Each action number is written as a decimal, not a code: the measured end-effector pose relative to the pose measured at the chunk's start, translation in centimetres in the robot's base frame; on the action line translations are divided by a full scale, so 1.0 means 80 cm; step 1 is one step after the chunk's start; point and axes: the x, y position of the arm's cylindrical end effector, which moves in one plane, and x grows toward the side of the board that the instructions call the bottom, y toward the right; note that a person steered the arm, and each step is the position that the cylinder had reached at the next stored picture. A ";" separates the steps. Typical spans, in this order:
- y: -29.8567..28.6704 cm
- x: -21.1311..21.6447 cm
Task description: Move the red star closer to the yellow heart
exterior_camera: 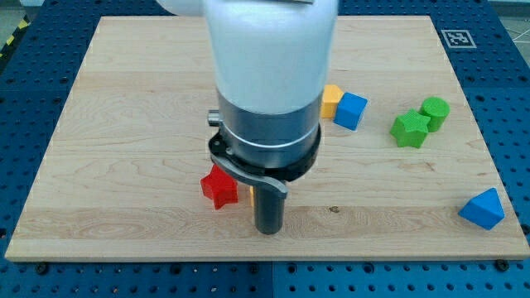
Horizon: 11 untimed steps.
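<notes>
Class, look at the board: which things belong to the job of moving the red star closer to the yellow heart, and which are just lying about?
Job in hand:
red star
yellow sliver beside the rod, probably the heart, mostly hidden
my tip, to the star's right

Lying about:
orange block
blue cube
green star
green cylinder
blue wedge

Bright, even overhead light fills the frame, the wooden board showing a pale sheen at upper centre, shadows soft and short beside the blocks, while the near white arm housing looks slightly blurred.
</notes>
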 end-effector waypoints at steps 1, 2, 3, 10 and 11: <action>-0.025 0.012; -0.062 0.027; -0.092 0.028; -0.096 -0.049; -0.092 -0.049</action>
